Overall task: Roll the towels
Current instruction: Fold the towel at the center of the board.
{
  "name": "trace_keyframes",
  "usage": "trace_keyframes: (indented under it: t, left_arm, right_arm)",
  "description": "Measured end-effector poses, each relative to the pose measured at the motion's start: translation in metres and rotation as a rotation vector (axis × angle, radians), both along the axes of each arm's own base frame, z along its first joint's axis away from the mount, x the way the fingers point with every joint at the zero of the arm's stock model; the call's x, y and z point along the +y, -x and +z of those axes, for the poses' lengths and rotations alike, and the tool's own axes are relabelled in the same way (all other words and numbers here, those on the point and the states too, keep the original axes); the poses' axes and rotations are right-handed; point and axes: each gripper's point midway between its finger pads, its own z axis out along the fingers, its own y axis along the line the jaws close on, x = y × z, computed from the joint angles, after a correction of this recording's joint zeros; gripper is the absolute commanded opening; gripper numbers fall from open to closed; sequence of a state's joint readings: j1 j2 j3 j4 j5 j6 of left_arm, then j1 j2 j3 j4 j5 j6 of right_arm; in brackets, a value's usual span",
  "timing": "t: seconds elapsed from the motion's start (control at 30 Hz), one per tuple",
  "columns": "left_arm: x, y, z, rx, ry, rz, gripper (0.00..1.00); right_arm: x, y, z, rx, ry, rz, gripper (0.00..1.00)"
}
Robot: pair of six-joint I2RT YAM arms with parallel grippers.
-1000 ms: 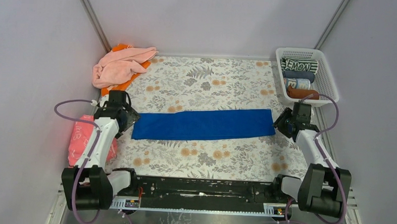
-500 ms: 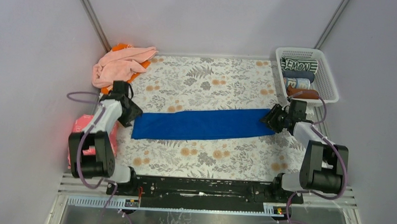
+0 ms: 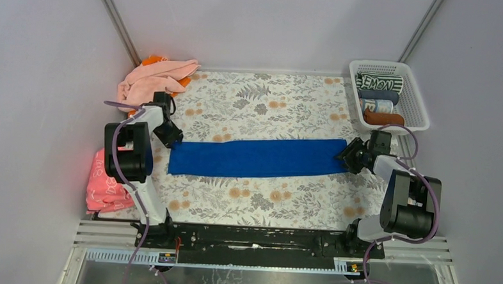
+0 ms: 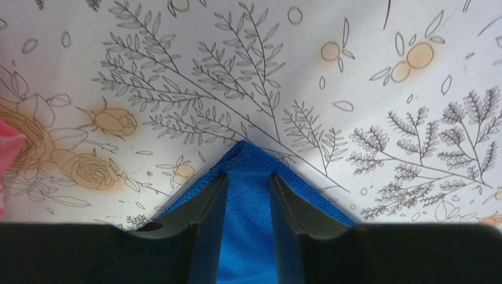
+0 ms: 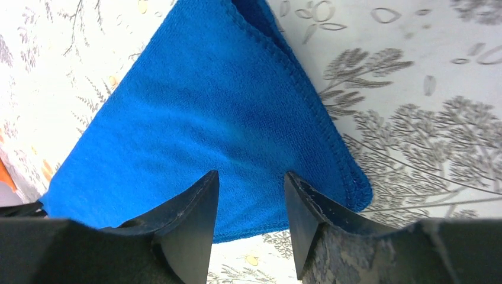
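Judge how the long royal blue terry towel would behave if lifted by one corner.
Probably floppy: the royal blue terry towel lies flat as a thin folded strip, so it would likely sag and unfold. Likely light, since its layered edge looks thin. Its looped pile looks grippy, so a push may bunch it on the floral tablecloth.

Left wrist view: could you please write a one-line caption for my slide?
Left claw straddling a corner of the royal blue towel on the floral table cover.
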State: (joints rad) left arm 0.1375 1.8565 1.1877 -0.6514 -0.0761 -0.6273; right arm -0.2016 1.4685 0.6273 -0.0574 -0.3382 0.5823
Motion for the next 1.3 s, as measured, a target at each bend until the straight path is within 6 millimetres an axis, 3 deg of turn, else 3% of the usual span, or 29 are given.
trace_keyframes:
  t: [0.27, 0.43, 0.53, 0.63, 0.77, 0.83, 0.9, 1.0, 1.13, 1.3]
  left_arm:
    - [0.015, -0.003, 0.001, -0.008, 0.011, 0.052, 0.33]
    - [0.012, -0.004, 0.004, -0.024, 0.023, 0.041, 0.52]
    - [0.008, -0.004, 0.011, -0.043, 0.019, 0.022, 0.56]
    - [0.003, -0.006, 0.032, -0.101, 0.011, -0.004, 0.56]
    - [-0.014, -0.005, 0.067, -0.201, 0.007, -0.056, 0.56]
    - [-0.024, 0.0, 0.071, -0.218, 0.018, -0.083, 0.56]
    - [-0.032, 0.006, 0.065, -0.199, 0.032, -0.103, 0.56]
    - [-0.035, 0.01, 0.047, -0.141, 0.039, -0.119, 0.56]
    - [-0.029, 0.003, 0.02, -0.057, 0.023, -0.122, 0.55]
    - [-0.019, -0.011, 0.002, -0.006, 0.01, -0.115, 0.54]
  right_arm:
    - [-0.018, 0.005, 0.0, 0.005, 0.021, -0.081, 0.53]
    - [-0.017, 0.007, 0.003, 0.001, 0.027, -0.063, 0.54]
    - [-0.015, 0.005, 0.012, -0.016, 0.042, -0.037, 0.54]
    - [-0.007, -0.009, 0.031, -0.073, 0.078, 0.021, 0.54]
    - [0.014, -0.042, 0.066, -0.189, 0.15, 0.13, 0.53]
    - [0.024, -0.059, 0.075, -0.221, 0.181, 0.171, 0.53]
    - [0.029, -0.073, 0.072, -0.224, 0.199, 0.197, 0.53]
    - [0.029, -0.084, 0.05, -0.171, 0.223, 0.215, 0.53]
    - [0.021, -0.082, 0.014, -0.078, 0.26, 0.22, 0.53]
    - [0.014, -0.083, 0.0, -0.039, 0.296, 0.217, 0.54]
